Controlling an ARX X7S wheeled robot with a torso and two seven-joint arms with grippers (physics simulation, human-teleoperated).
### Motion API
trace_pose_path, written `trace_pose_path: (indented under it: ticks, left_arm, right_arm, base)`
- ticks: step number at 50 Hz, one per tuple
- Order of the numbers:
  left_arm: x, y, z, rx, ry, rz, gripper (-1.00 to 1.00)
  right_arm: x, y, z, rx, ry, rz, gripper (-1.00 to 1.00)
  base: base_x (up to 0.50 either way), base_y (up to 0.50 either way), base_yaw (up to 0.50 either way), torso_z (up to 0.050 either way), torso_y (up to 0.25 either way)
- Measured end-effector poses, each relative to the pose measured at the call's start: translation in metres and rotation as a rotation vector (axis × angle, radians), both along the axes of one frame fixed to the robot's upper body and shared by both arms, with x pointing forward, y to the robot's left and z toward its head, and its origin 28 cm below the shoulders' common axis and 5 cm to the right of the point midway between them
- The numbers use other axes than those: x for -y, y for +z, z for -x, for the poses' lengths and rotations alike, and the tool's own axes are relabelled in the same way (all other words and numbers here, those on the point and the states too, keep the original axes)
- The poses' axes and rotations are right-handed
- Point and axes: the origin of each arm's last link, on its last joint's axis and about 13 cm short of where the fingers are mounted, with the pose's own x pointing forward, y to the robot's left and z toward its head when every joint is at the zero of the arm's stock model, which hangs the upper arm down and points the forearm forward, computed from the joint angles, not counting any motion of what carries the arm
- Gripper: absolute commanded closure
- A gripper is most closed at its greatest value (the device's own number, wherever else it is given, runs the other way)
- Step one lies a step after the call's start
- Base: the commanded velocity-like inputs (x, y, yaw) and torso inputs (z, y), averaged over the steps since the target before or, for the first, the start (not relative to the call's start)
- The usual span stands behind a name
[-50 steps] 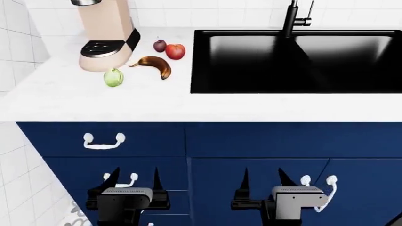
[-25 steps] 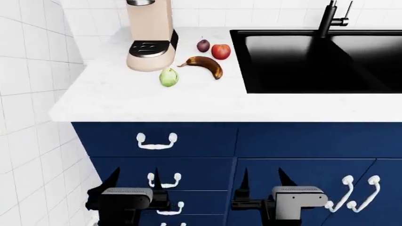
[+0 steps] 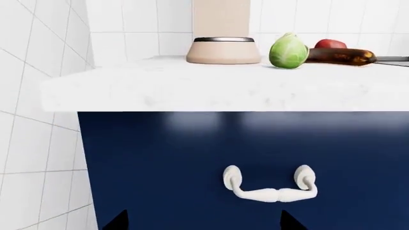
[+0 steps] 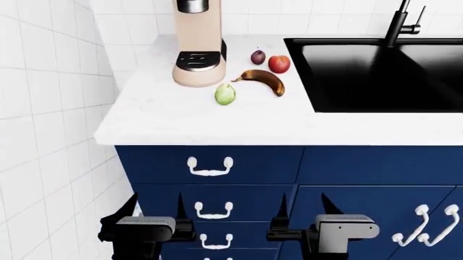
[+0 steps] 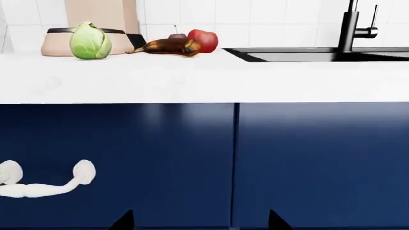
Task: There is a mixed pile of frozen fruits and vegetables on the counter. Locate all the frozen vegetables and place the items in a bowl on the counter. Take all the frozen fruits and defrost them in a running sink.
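Base shifted left along table (image 4: 181,124); produce now near view centre. Cabbage (image 4: 225,94) at 7 o'clock from banana (image 4: 263,79); apple (image 4: 279,64), plum (image 4: 257,57) behind. Left tool (image 4: 153,214), right tool (image 4: 302,213) released, empty, below table. No bowl visible; nothing sorted.

Bright, even, sharp renders; soft sheen on the cabinet fronts (image 5: 191,143).

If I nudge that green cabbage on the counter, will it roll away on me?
Probably. The cabbage looks round and sits free on the smooth counter, so a sideways nudge could roll it. The banana lies close by and might stop it. Its rounded, glossy surface may slip between jaws.
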Motion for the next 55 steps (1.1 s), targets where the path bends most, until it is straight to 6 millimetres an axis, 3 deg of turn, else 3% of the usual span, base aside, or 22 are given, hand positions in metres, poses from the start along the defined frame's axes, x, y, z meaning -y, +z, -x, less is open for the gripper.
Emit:
trace_pose_path:
  ticks: [32,38,46,55]
  left_arm:
    - [0.001,0.001,0.002,0.016,-0.011,0.002,-1.0]
    - [0.001,0.002,0.002,0.013,-0.004,0.001,-1.0]
    - [0.005,0.02,0.003,0.036,-0.005,0.044,-1.0]
    - [0.013,0.062,0.004,0.071,-0.01,0.091,-1.0]
  right_arm:
    - [0.001,0.0,0.0,0.006,-0.002,-0.008,-1.0]
    - [0.001,0.001,0.001,0.008,-0.002,-0.03,-1.0]
    - [0.003,0.012,0.004,0.024,-0.002,-0.054,-1.0]
    - [0.003,0.045,0.013,0.053,0.023,-0.075,-1.0]
  base:
    - [0.0,0.0,0.0,0.05,0.0]
    - [0.0,0.0,0.0,0.0,0.0]
    - [0.0,0.0,0.0,0.0,0.0]
    - [0.0,0.0,0.0,0.0,0.0]
